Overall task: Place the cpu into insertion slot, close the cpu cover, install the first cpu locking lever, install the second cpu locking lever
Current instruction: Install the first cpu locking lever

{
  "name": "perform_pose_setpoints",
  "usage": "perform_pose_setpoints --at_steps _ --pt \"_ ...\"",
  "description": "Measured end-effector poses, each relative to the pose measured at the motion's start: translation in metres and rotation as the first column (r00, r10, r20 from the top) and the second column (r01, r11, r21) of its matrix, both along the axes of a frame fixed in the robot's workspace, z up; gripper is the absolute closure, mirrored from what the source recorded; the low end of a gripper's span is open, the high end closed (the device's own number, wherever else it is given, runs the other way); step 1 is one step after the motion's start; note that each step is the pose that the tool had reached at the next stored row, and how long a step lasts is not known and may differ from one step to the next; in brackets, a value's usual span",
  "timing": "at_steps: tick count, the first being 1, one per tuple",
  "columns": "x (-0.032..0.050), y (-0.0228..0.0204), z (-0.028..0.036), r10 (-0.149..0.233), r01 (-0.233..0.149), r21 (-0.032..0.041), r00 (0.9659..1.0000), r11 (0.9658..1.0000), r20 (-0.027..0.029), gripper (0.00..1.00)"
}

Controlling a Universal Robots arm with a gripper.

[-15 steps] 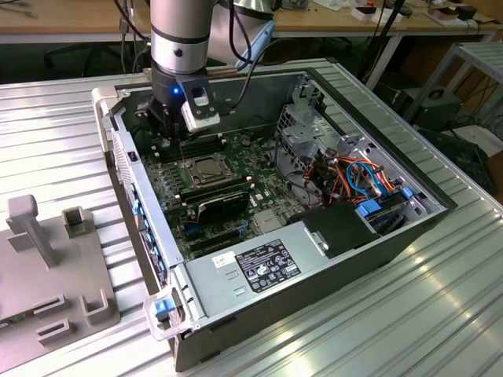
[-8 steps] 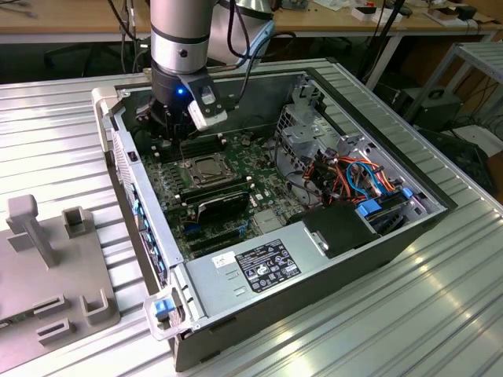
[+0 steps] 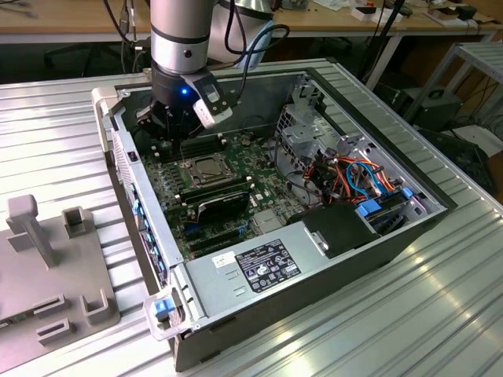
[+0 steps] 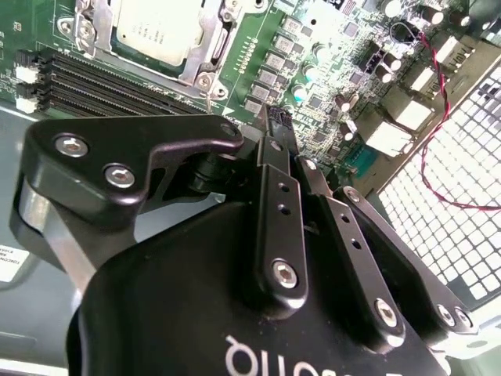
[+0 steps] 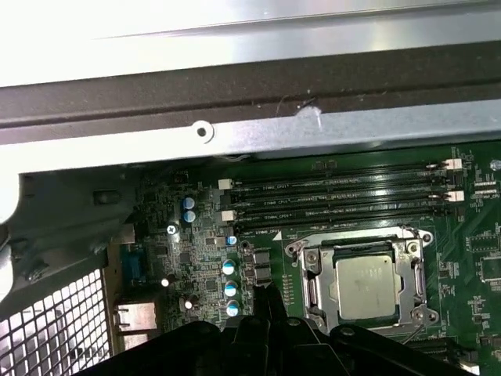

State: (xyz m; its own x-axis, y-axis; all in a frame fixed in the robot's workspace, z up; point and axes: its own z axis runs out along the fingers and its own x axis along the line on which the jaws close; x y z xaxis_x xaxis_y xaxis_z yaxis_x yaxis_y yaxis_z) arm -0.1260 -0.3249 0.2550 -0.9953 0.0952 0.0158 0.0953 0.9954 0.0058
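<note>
Cpu point(image 5: 364, 286) seated under lowered cpu cover point(image 5: 416, 276); closed pincer point(image 5: 264, 294) just beside.

We see an open computer case point(image 3: 330, 290) on the ribbed metal tabletop point(image 3: 440, 314). Inside the case, a green circuit board point(image 3: 255, 149) lies flat, a grey power supply point(image 3: 259, 263) sits along one wall, and orange and blue cables point(image 3: 357, 177) bunch nearby. Outside the case, on the exterior view's left, stands a grey plastic fixture point(image 3: 47, 267).
</note>
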Motion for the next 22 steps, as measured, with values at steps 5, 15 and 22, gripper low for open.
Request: perform_pose_setpoints --at_steps 5,15,22 --pt "0.0 0.0019 0.003 0.0 0.0 0.0001 1.0 1.0 0.0 0.89" --pt "0.0035 0.0106 0.0041 0.001 -0.001 0.0011 1.0 1.0 0.0 0.89" --pt "0.0134 0.0122 0.0042 0.001 -0.001 0.001 1.0 1.0 -0.0001 0.89"
